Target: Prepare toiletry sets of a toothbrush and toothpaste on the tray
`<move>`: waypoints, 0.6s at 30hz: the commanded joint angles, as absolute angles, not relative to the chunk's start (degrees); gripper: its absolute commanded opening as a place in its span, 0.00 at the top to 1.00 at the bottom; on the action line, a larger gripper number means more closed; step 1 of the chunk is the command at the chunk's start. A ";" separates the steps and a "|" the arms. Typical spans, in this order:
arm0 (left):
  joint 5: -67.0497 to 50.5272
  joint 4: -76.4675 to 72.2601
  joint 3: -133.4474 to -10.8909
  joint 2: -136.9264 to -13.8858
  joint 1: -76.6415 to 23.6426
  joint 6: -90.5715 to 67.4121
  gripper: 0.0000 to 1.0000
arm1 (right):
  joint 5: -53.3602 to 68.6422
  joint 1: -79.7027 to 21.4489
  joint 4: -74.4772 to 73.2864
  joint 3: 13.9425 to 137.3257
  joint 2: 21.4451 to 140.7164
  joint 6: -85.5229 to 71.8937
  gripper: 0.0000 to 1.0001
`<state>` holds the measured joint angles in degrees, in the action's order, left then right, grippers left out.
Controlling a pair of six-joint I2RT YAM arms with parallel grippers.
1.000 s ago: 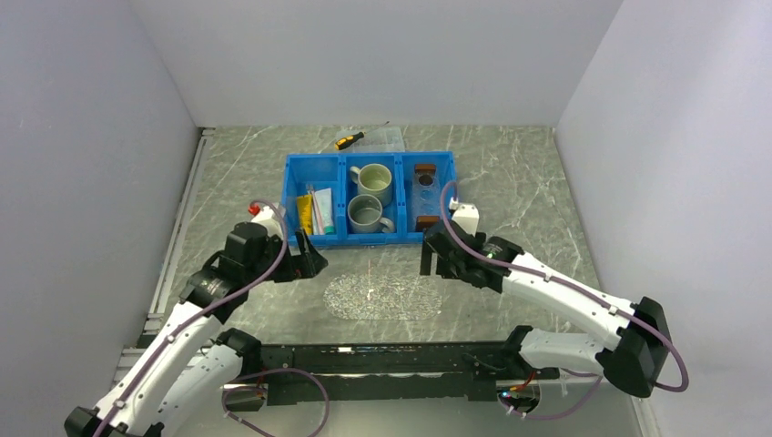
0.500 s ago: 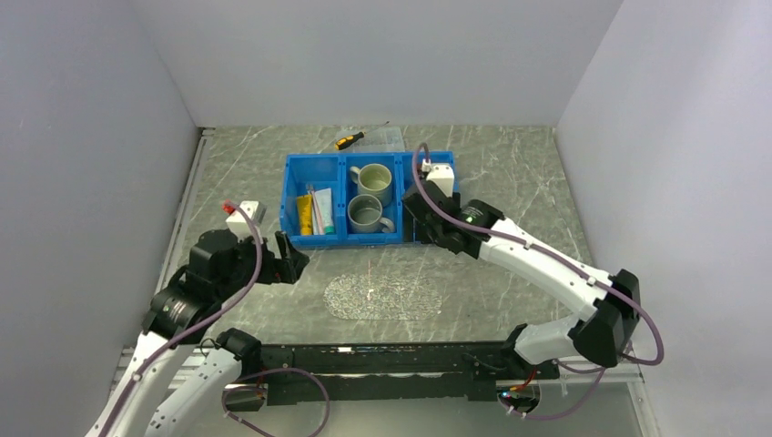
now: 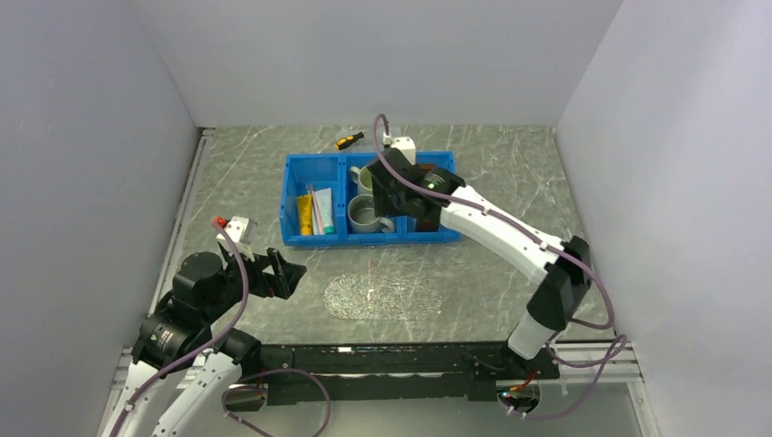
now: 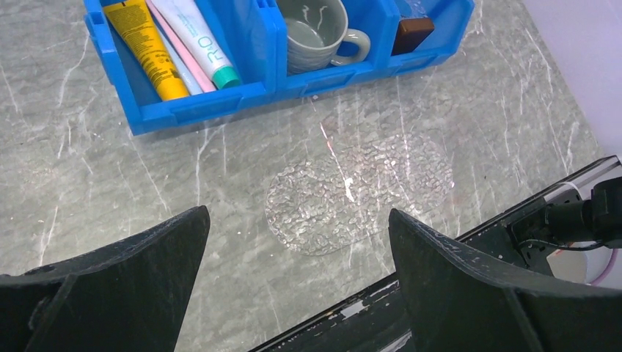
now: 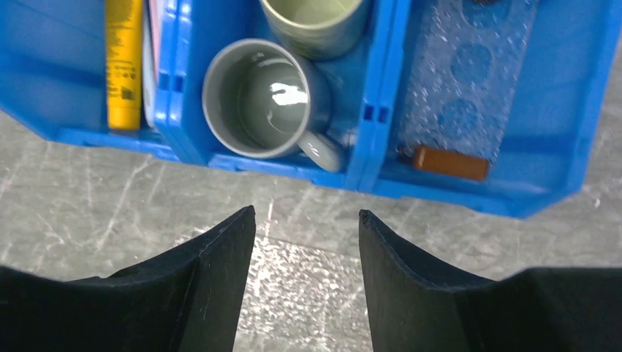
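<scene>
The toothpaste (image 4: 194, 40), a white tube with a teal cap, lies in the left compartment of the blue bin (image 3: 291, 196). The thin pink toothbrush (image 4: 181, 48) rests beside it, against a yellow tube (image 4: 147, 48). The clear tray (image 5: 469, 88) with its brown wooden handle (image 5: 449, 163) sits in the bin's right compartment. My right gripper (image 5: 306, 213) hovers over the bin's front edge near the mugs, its jaws partly apart with nothing between them. My left gripper (image 4: 298, 214) is wide open and empty, high over the table at the near left, well short of the bin.
Two mugs fill the middle compartment, a grey one (image 5: 262, 99) in front and a greenish one (image 5: 315, 22) behind. A clear textured oval mat (image 3: 382, 296) lies on the table before the bin. A yellow-and-black screwdriver (image 3: 348, 140) lies behind the bin.
My right arm swung from in front of the bin up and back-left over it, and its jaws narrowed. My left arm rose a little, still wide open.
</scene>
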<state>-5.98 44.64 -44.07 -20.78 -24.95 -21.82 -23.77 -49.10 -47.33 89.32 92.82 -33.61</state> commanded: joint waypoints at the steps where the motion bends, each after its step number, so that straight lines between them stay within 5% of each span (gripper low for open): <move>1: -8.16 41.99 -42.51 -19.20 -25.11 -21.34 0.01 | -23.21 -48.46 -48.57 98.59 98.92 -30.65 0.44; 18: -9.40 41.85 -42.28 -19.10 -25.22 -21.20 0.01 | -19.74 -45.24 -47.74 106.35 114.70 -29.96 0.50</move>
<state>-7.99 44.01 -42.28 -19.44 -24.99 -21.89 -20.78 -45.89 -48.05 103.28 113.80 -30.81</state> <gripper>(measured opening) 0.991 0.504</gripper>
